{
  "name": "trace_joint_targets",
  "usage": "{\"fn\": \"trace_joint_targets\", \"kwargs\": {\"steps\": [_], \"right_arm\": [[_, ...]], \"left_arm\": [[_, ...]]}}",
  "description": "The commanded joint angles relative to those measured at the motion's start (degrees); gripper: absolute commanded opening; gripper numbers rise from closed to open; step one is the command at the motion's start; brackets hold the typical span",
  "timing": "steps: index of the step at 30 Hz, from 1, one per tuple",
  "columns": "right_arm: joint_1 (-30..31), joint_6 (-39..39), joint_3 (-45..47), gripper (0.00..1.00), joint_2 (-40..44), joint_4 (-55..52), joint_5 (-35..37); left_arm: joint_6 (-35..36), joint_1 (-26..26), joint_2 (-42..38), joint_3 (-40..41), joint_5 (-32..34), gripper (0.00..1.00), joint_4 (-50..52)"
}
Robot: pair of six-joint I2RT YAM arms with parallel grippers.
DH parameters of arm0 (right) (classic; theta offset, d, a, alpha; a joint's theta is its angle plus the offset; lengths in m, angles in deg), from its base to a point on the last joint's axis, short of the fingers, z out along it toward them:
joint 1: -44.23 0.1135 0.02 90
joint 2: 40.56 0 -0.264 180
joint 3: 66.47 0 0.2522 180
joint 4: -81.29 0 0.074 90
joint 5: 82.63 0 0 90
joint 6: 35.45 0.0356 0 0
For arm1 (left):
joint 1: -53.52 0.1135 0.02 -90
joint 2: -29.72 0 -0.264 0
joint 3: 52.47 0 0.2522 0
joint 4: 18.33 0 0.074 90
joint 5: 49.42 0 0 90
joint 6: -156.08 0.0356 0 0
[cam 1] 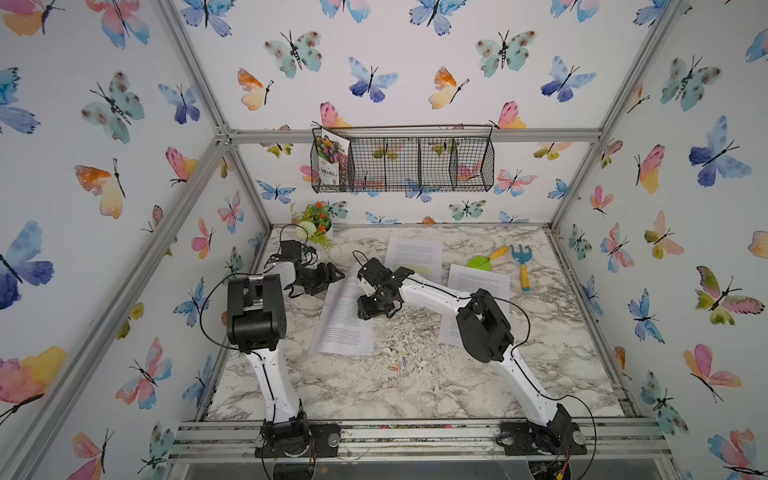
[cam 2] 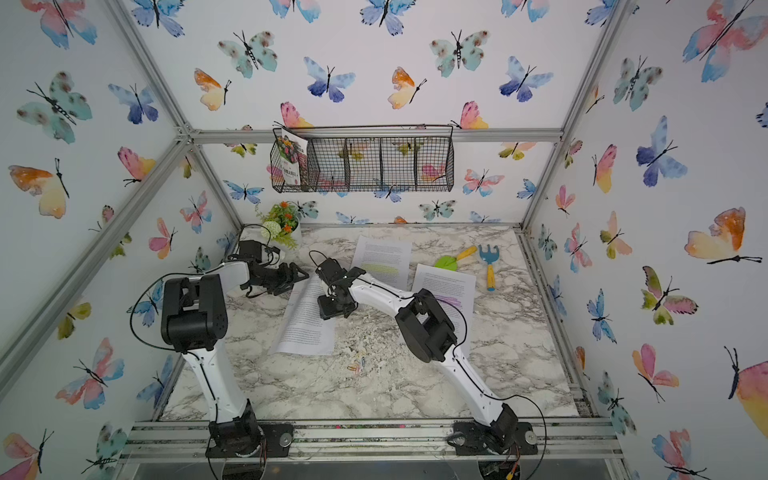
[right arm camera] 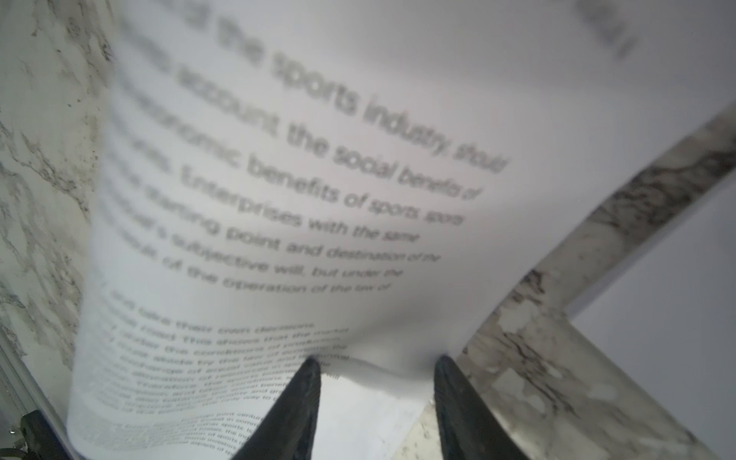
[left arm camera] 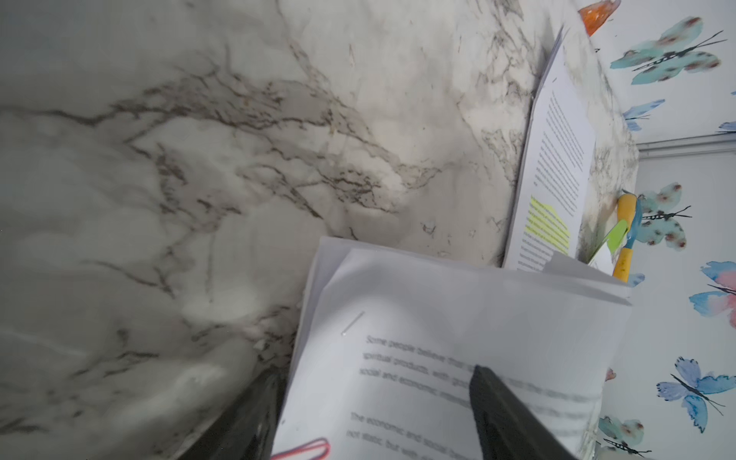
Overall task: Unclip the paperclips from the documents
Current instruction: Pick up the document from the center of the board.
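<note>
The unhighlighted document (cam 1: 345, 320) lies left of the table's middle, its upper part lifted. My left gripper (left arm camera: 374, 382) is open and straddles the document's corner, one finger (left arm camera: 502, 410) above the page and the other under its edge. A pink paperclip (left arm camera: 308, 450) sits on that edge, close to the jaws. My right gripper (right arm camera: 376, 362) is open at the document's right edge (cam 1: 374, 309), with a buckled sheet rising between its fingertips. A yellow-green highlighted document (cam 1: 415, 257) lies behind. A third document (cam 1: 478, 286) is partly under the right arm. Several loose paperclips (cam 1: 397, 365) lie in front.
A green trowel (cam 1: 484, 261) and a blue rake (cam 1: 521, 259) lie at the back right. A flower pot (cam 1: 316, 222) stands in the back left corner. A wire basket (cam 1: 415, 164) on the wall holds a seed packet (cam 1: 330, 160).
</note>
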Motion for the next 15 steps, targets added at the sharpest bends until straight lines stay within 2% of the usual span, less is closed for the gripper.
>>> {"fn": "trace_joint_targets", "kwargs": {"steps": [1, 6, 11, 15], "right_arm": [[0.66, 0.54, 4.14, 0.5, -5.18, -3.81, -1.22], [0.66, 0.68, 5.33, 0.49, -4.65, -3.25, -1.43], [0.66, 0.97, 5.77, 0.48, -4.74, -3.02, -2.14], [0.66, 1.13, 5.95, 0.48, -4.82, -2.67, -2.51]], "left_arm": [[2.96, 1.25, -0.09, -2.02, -4.75, 0.71, 6.9], [3.56, 4.76, -1.75, 0.97, -10.26, 0.85, 6.4], [3.75, 8.11, -4.46, 4.85, -15.89, 0.89, 3.75], [4.8, 8.72, -6.01, 6.89, -19.81, 0.93, 2.76]]}}
